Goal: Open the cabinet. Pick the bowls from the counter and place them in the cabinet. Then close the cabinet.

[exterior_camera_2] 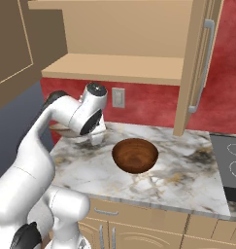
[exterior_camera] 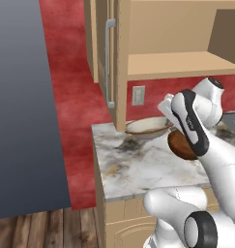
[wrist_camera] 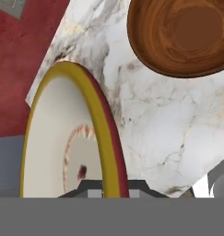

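Observation:
The cabinet (exterior_camera: pixel 177 65) stands open, its doors swung wide and its inner shelf (exterior_camera_2: pixel 114 68) bare. The cream-white bowl (exterior_camera: pixel 145 127) with its tan-gold rim is held tilted over the back left of the marble counter (exterior_camera: pixel 138 164), under the left door. My gripper (wrist_camera: pixel 114 186) straddles this bowl's rim (wrist_camera: pixel 97 115), one finger on each side, shut on it. The dark reddish-brown bowl (exterior_camera_2: pixel 135 154) sits upright on the counter (exterior_camera_2: pixel 177 165) just right of the hand, untouched; it also appears in the hand view (wrist_camera: pixel 182 37).
A black cooktop (exterior_camera_2: pixel 231 165) adjoins the counter on the right. A wall outlet (exterior_camera: pixel 138 95) sits on the red backsplash. The left door's silver handle (exterior_camera: pixel 109 63) hangs above the cream bowl. A tall grey appliance (exterior_camera: pixel 22 106) stands left of the counter.

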Robot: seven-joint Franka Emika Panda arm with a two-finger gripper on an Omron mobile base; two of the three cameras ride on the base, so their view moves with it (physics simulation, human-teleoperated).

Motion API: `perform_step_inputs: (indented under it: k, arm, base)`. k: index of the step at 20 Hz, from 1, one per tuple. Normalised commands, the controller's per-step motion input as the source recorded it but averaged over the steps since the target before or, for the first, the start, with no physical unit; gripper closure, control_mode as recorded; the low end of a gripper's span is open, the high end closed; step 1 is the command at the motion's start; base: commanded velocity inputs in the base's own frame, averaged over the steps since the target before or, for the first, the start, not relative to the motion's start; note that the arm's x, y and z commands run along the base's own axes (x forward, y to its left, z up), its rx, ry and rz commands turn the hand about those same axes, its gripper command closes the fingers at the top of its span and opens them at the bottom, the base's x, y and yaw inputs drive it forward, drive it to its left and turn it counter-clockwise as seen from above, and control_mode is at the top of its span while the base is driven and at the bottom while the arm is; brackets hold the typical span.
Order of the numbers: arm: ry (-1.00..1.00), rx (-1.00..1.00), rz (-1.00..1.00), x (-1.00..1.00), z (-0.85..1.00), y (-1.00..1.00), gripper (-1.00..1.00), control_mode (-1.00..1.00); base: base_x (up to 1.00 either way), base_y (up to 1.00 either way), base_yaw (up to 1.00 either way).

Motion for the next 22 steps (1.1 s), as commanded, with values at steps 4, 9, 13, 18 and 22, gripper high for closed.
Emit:
perform_step_inputs:
  k: [4, 9, 13, 18, 22]
  arm:
    - [-0.17, 0.16, 0.0, -0.66, 0.36, -0.31, 1.0, -1.0]
    - [-0.16, 0.15, 0.0, -0.51, 0.49, -0.15, 1.0, -1.0]
    - [-0.04, 0.08, 0.0, -0.38, 0.66, -0.08, 1.0, -1.0]
    - [-0.04, 0.07, 0.0, -0.3, 0.68, -0.11, 1.0, -1.0]
    - [-0.07, 0.07, 0.0, -0.21, 0.59, -0.12, 1.0, -1.0]
  base:
    - [0.0, 0.0, 0.0]
    - [0.0, 0.0, 0.0]
    - [0.0, 0.0, 0.0]
    - [0.0, 0.0, 0.0]
    - [0.0, 0.0, 0.0]
